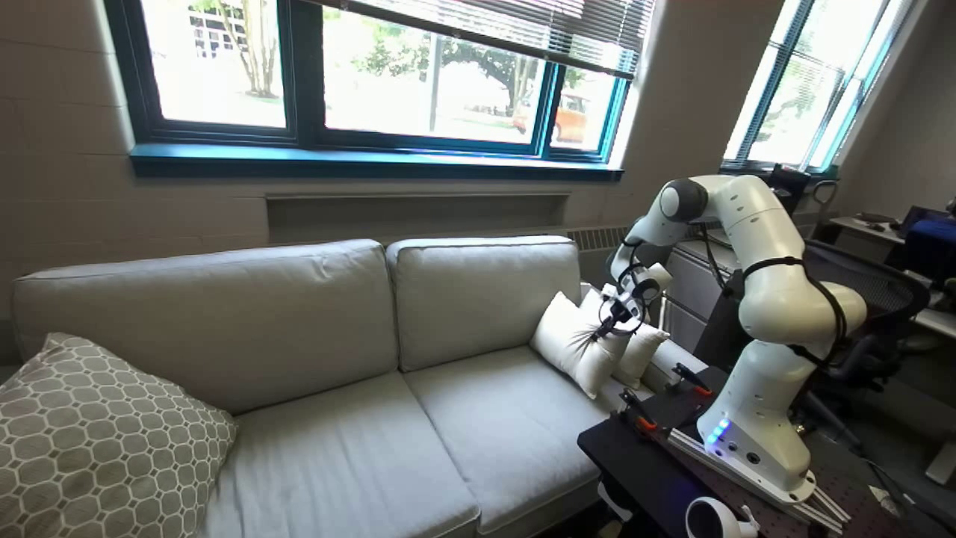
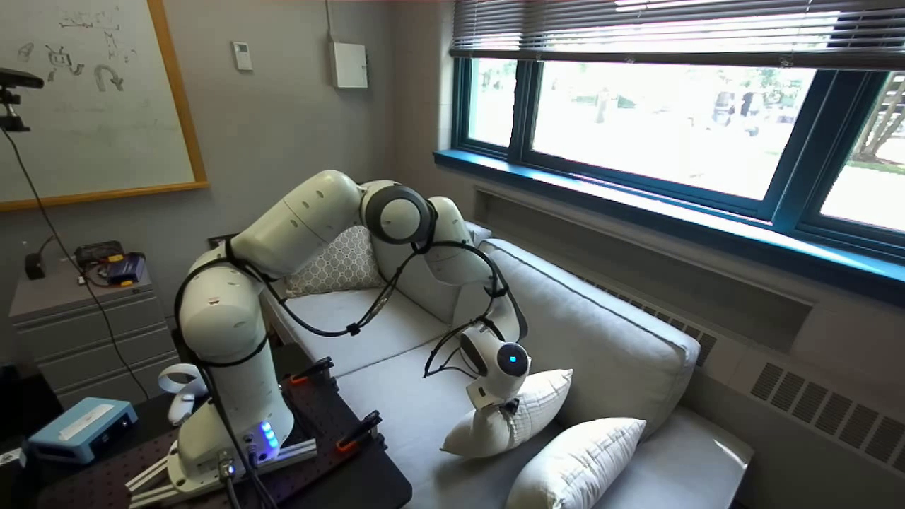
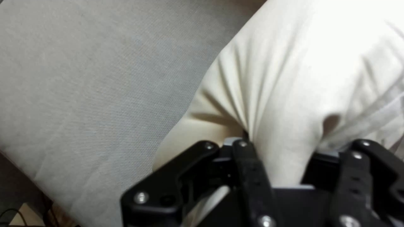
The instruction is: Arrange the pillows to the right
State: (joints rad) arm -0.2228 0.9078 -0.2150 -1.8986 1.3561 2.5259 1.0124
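Near right, the black table (image 1: 638,457) carries my white jointed arm (image 1: 765,239); near left lies a large grey pillow with a honeycomb print (image 1: 112,441). Farther in, at the right end of the light-grey fabric sofa (image 1: 328,321), my black pincer (image 1: 597,335) is closed tight on a pinch of one small puffy cream-white square pillow (image 1: 573,350), creases fanning out of the grip. I can't tell whether its lower edge bears on the seat (image 1: 478,403). Just past it, to the right, the second cream-white square pillow (image 1: 638,355) sits tilted and unheld. I judge both light, soft and easily crumpled; hard to harm, but apt to swing or slide from a shallow pinch. For the second, I'd gather a deep fold at mid-face or a corner. Farthest back is a blue-framed window (image 1: 388,82).
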